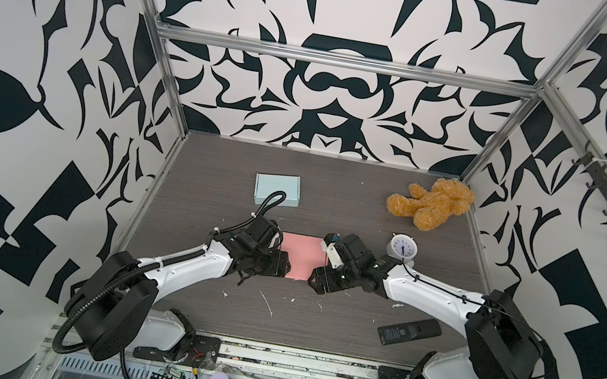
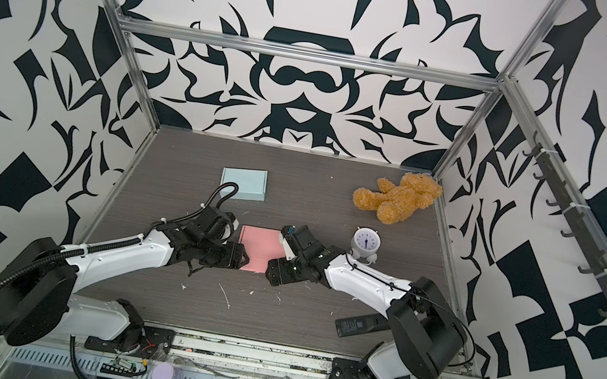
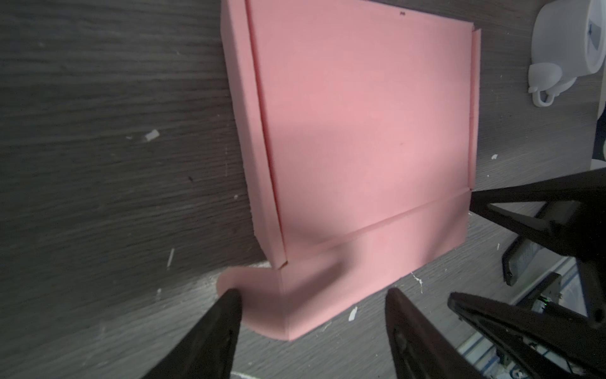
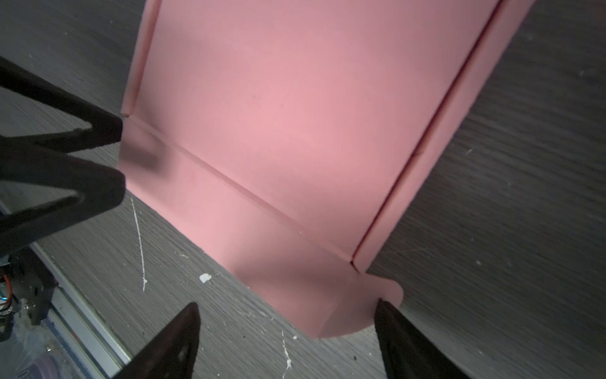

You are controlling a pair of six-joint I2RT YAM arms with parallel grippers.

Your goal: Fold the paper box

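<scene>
The pink paper box (image 1: 300,255) (image 2: 259,248) lies mostly flat at the middle of the table, side flaps folded in, front flap towards the arms. My left gripper (image 1: 282,266) (image 2: 241,257) sits at its near left corner and my right gripper (image 1: 313,279) (image 2: 270,271) at its near right corner. In the left wrist view the gripper (image 3: 311,295) is open, with the flap's rounded corner tab (image 3: 259,302) between the jaws and one fingertip (image 3: 229,298) at its edge. In the right wrist view the gripper (image 4: 287,306) is open astride the opposite corner tab (image 4: 364,305).
A folded light blue box (image 1: 276,190) stands behind the left arm. A brown teddy bear (image 1: 432,202) lies at the back right, a white alarm clock (image 1: 401,250) beside the right arm, a black remote (image 1: 409,331) under it. Paper scraps litter the near table.
</scene>
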